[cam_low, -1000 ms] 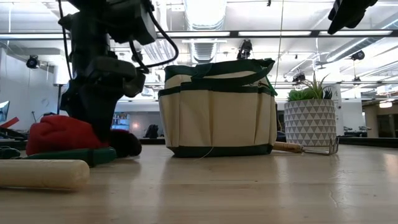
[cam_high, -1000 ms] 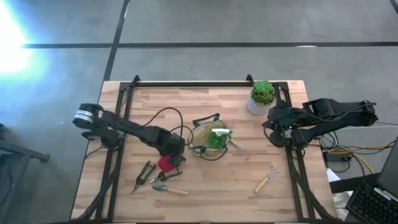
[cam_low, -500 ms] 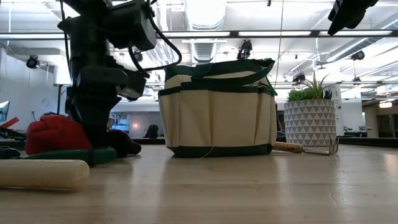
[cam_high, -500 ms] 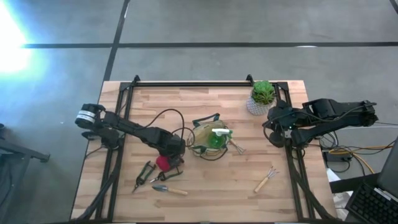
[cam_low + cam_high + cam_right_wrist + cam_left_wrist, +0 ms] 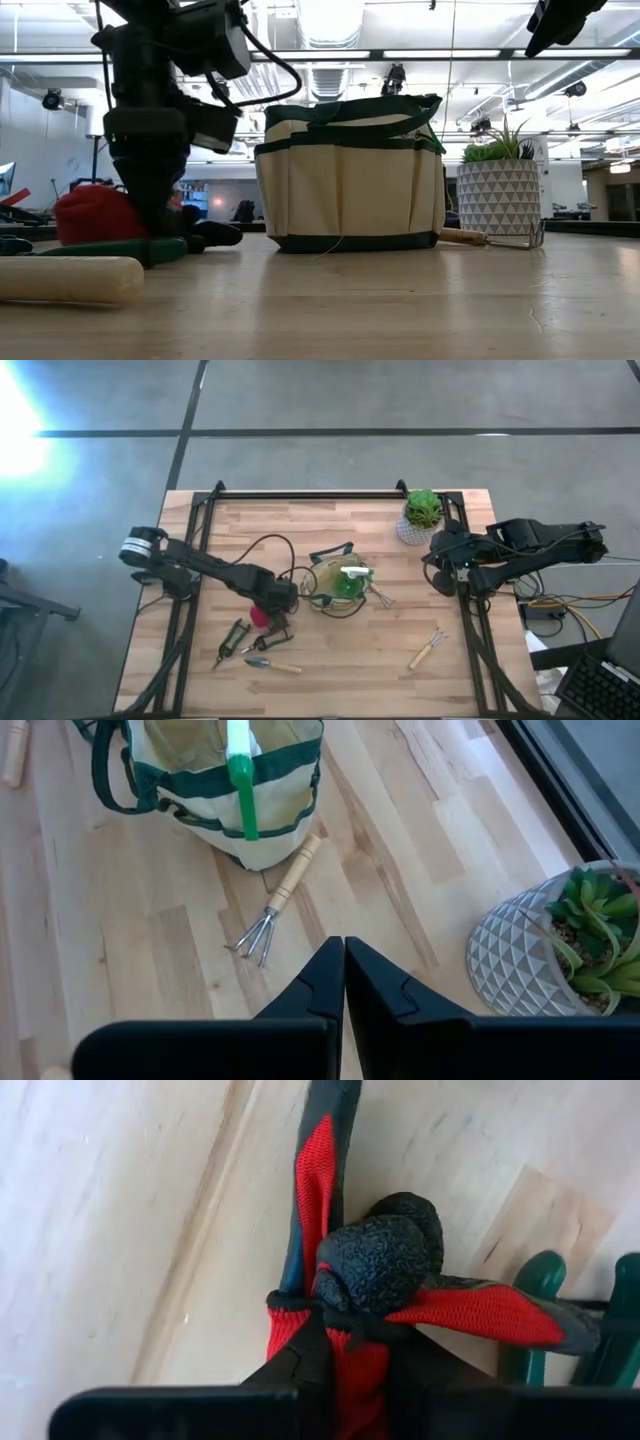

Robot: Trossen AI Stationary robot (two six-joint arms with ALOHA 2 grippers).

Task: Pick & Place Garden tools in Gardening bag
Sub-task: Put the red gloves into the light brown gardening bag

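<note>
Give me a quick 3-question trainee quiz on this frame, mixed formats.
1. True or false: the left gripper has its jaws pinched on the red-and-black glove.
2. Multiple choice: the spray bottle is A) on the table, B) in the gardening bag, C) held by the right gripper.
3. Short answer: which tool lies against the bag on the side toward the potted plant?

Key: 1 true; 2 B; 3 the small hand rake.
</note>
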